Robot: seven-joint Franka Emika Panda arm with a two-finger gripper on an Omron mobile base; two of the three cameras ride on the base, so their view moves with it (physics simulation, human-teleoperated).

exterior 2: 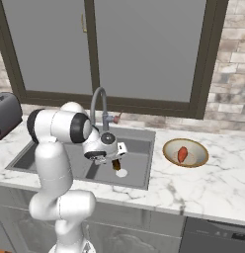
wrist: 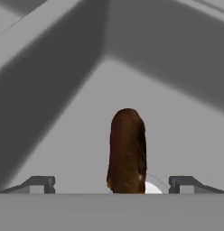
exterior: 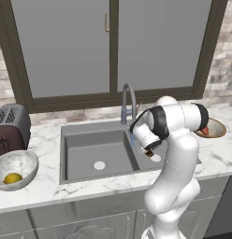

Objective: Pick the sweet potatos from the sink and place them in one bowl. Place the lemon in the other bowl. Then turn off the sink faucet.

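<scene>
Fingers (wrist: 41, 184) of the two-finger gripper (wrist: 112, 185) stand wide apart in the hand view, and the dark brown-maroon oblong sweet potato (wrist: 127, 151) sits between them, its long axis running straight away from the hand. Whether the pads touch it I cannot tell; they look clear of it on both sides. Its near end lies over the round pale drain (wrist: 152, 187) of the grey metal double-basin sink (exterior 2: 139, 148), in the basin on the tan bowl's side. To my eye the fingers only need to close across its narrow width. Beyond that basin, the shallow tan-beige bowl (exterior 2: 169, 148) on the marble counter (exterior 2: 213, 188) holds the orange-red tuber (exterior 2: 182, 154). Past the sink's other basin, the grey-white marbled bowl (exterior: 22, 161) holds the round yellow lemon (exterior: 12, 178).
</scene>
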